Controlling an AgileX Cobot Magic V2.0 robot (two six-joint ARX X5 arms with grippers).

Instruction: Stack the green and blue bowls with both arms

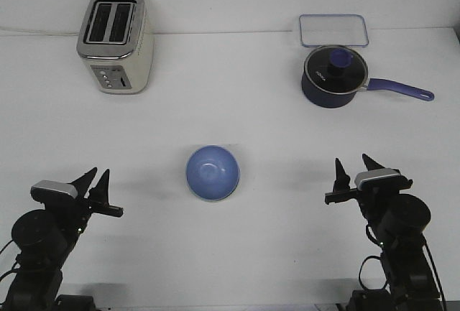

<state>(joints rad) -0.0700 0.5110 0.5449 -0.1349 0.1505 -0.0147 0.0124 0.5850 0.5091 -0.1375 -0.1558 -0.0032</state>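
Down at the near left, the left gripper (95, 176) is hovering well above the white table (237, 253), its two pointed fingers parted by a narrow gap and holding nothing. Further back on that side, a cream and silver toaster (115, 42) is standing upright. Moving to the middle, the blue bowl (213, 173) is resting mouth up on the table, roughly midway between the two grippers and well apart from both; the green bowl is not showing as a separate piece from here. On the far right, a clear rectangular lid (333, 30) is lying flat, with a navy saucepan (332, 77) just in front of it, handle pointing right. At the near right, the right gripper (355, 167) is hovering with fingers spread moderately, empty.
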